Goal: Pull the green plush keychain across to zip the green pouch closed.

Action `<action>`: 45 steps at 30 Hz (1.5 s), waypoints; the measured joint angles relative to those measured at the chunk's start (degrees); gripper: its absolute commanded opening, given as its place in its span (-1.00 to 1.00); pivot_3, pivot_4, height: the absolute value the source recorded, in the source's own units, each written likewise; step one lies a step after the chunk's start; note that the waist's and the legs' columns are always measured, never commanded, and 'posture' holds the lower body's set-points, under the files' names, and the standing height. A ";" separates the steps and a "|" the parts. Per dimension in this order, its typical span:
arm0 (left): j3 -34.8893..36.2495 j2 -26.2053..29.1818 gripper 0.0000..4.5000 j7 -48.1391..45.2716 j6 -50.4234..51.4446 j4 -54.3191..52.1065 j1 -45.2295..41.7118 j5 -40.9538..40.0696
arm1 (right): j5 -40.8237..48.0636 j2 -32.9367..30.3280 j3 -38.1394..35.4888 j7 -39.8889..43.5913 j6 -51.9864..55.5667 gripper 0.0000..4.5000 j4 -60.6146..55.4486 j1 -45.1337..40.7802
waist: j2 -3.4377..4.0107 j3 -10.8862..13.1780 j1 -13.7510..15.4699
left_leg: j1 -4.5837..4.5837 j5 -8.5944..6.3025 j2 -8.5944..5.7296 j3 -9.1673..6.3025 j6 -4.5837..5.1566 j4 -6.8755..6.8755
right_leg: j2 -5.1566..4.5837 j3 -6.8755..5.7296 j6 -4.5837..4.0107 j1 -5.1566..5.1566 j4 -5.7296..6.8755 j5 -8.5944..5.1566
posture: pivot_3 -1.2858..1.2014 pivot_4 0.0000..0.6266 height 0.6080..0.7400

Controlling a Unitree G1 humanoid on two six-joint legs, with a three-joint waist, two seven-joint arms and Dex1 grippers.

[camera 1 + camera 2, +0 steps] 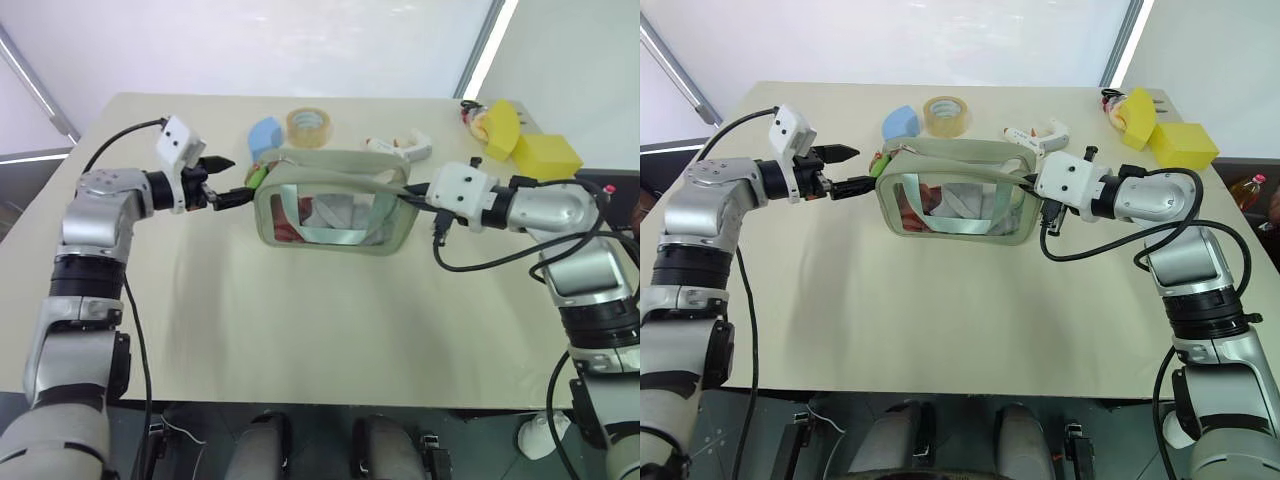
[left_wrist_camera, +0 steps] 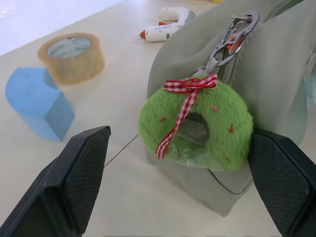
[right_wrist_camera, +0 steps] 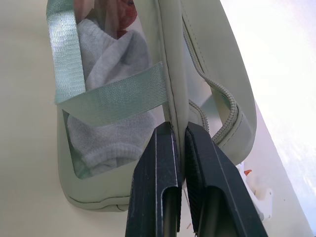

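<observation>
Both ends covered: left gripper (image 2: 182, 182) gaped wide around green plush keychain (image 2: 197, 126), untouched; right gripper (image 3: 180, 163) pinched green pouch (image 3: 207, 74) edge, seam hidden between fingers.

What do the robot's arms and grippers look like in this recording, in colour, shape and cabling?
Both arms are silver-grey metal segments joined by black bands. Each wrist carries a white boxy camera housing, and loose black cables run along both arms. The left gripper and right gripper each have two black fingers; the fingers are wedge-shaped with finely textured inner pads.
</observation>
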 measured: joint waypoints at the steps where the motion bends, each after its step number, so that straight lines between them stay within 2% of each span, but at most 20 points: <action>1: 0.00 -0.15 0.44 -0.06 -0.24 0.02 -0.01 0.02 | 0.00 0.00 0.00 -0.01 0.00 -1.00 -0.01 0.00 | 0.00 0.00 0.00 | 0.00 0.00 0.00 0.00 0.00 0.00 | 0.00 0.00 0.00 0.00 0.00 0.00 | 0.03 -0.52 1.00; 7: -0.02 -0.53 -0.94 -0.59 -1.19 0.09 -0.04 0.14 | -0.03 0.01 0.00 -0.04 0.00 -1.00 -0.21 0.05 | 0.00 0.00 0.00 | 0.00 0.00 0.00 0.00 0.00 0.00 | 0.00 0.00 0.00 0.00 0.00 0.00 | 0.03 -0.52 1.00; 16: 0.36 0.54 -0.98 -1.08 -1.98 1.79 -5.24 0.00 | -0.27 0.02 0.05 -0.47 -0.14 -1.00 -0.21 0.04 | 0.00 0.00 -0.01 | -0.01 0.00 0.00 0.00 0.00 0.00 | 0.00 -0.01 0.00 -0.01 -0.01 0.00 | 0.03 -0.52 1.00; 20: -0.66 0.02 -0.98 -3.41 -2.45 -2.18 -7.32 -0.13 | -0.83 0.10 0.28 -0.94 -0.18 -1.00 -0.21 0.03 | 0.00 0.00 -0.01 | 0.00 0.00 -0.01 0.00 0.00 0.00 | 0.00 -0.01 0.00 0.01 -0.01 0.00 | 0.03 -0.52 1.00; 29: -6.25 -4.46 -0.98 -5.44 -5.24 -4.83 -7.43 1.80 | -1.34 0.27 0.85 -1.97 0.03 -1.00 -0.45 0.02 | 0.00 0.00 -0.05 | 0.01 0.00 -0.01 0.02 0.00 0.00 | 0.00 -0.01 0.00 0.01 -0.01 0.00 | 0.03 -0.52 1.00; 32: -6.97 -4.44 -0.56 -6.33 -6.85 -4.11 -7.47 2.74 | -1.36 0.27 0.87 -2.06 0.49 -1.00 -0.91 0.06 | 0.00 0.00 -0.07 | 0.01 0.00 0.00 0.02 0.00 0.00 | 0.00 -0.01 0.00 0.00 -0.01 0.00 | 0.03 -0.52 1.00; 39: -7.04 -3.54 0.95 -7.92 -7.19 -3.08 -8.88 3.59 | -1.60 0.32 0.87 -2.51 1.11 -1.00 -1.31 0.17 | 0.00 0.00 -0.02 | 0.00 0.00 -0.01 0.01 0.00 0.00 | 0.00 -0.01 0.00 0.00 -0.01 0.00 | 0.03 -0.52 1.00; 45: -6.57 2.41 0.95 -10.69 -5.41 -4.64 -10.08 3.47 | -1.79 0.68 1.02 -2.82 0.33 -1.00 -0.75 0.14 | 0.00 0.00 -0.19 | 0.01 0.00 0.00 0.00 0.00 -0.01 | 0.02 -0.01 0.00 -0.01 0.00 0.00 | 0.03 -0.52 1.00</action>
